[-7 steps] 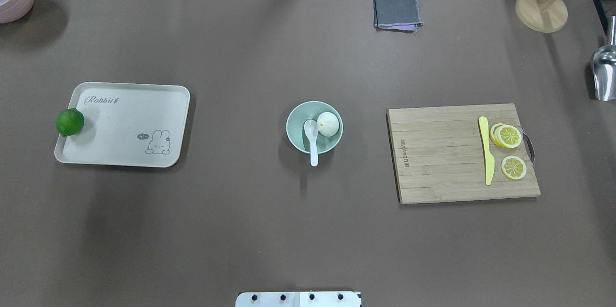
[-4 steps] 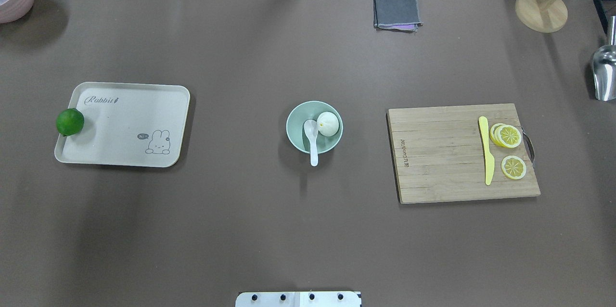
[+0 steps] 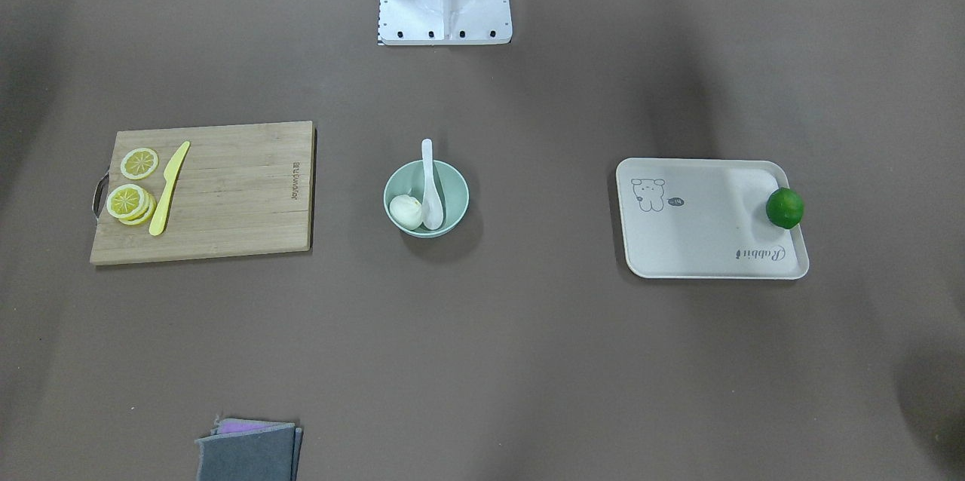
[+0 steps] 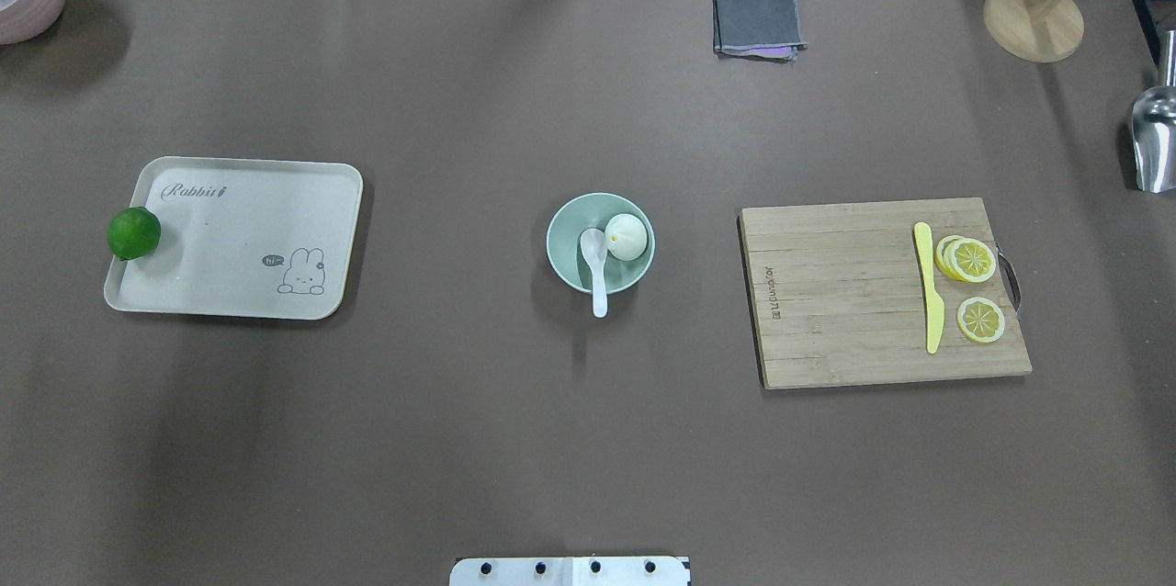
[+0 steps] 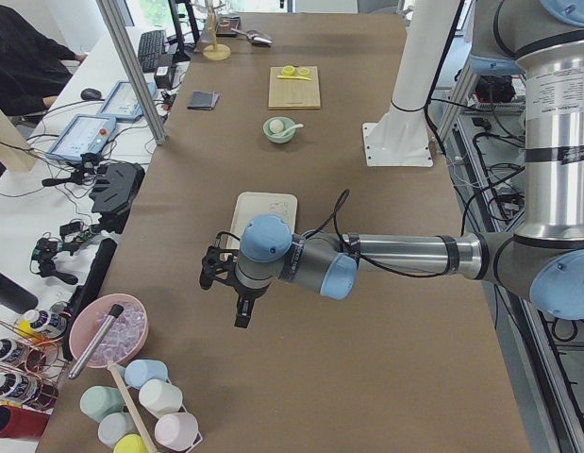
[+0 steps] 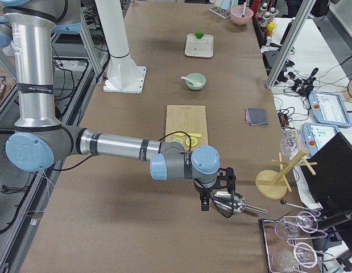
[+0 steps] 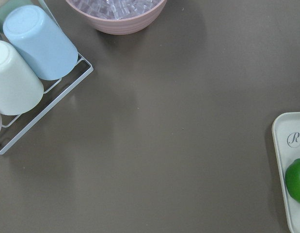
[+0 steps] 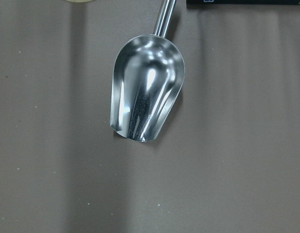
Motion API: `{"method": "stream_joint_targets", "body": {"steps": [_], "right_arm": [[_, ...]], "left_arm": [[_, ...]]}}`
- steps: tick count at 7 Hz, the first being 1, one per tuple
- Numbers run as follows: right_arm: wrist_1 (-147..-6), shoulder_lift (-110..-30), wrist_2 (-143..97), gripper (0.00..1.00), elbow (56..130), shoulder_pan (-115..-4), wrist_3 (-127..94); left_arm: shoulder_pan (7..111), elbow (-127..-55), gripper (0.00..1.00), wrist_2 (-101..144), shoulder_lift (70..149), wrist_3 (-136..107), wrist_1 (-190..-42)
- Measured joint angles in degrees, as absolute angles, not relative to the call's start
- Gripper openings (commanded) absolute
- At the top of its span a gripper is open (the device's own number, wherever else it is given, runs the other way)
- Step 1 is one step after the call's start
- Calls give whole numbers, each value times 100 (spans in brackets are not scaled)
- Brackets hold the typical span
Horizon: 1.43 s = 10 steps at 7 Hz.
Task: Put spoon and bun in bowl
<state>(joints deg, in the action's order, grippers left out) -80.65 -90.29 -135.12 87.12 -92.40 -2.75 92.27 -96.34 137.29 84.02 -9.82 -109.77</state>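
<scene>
The bowl (image 4: 563,239) was seen at the middle of the table (image 4: 478,439), midway between its left and right edges. The bun (image 4: 626,237) lay inside it, against the side wall toward the right edge. The spoon (image 4: 596,263) was set beside the bun and touching it, its scoop down in the bowl and its handle propped over the rim toward the robot's edge.

A tray (image 4: 239,269) was placed toward the left edge, with a lime (image 4: 134,233) resting on its outer rim. A board (image 4: 845,310) was placed toward the right edge; a knife (image 4: 930,287) and lemon slices (image 4: 969,261) lay on it, just beside each other. A cloth (image 4: 758,19) was folded near the far edge.

The left gripper (image 5: 225,300) was held above the table past the left end of the tray, near a pink bowl (image 7: 116,14) and cups (image 7: 38,43) at the far left corner. The right gripper (image 6: 216,193) was held over a metal scoop (image 8: 147,92) at the right edge. Both were well apart from the bowl. Their fingers were wide apart.
</scene>
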Motion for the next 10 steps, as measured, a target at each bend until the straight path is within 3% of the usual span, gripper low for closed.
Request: {"method": "stream_joint_targets", "body": {"steps": [10], "right_arm": [[-8174,-9035,-13536,100,8794,-9235,-334]], "left_arm": [[9246,-9646,98,13700,8514,-993,-10979]]}}
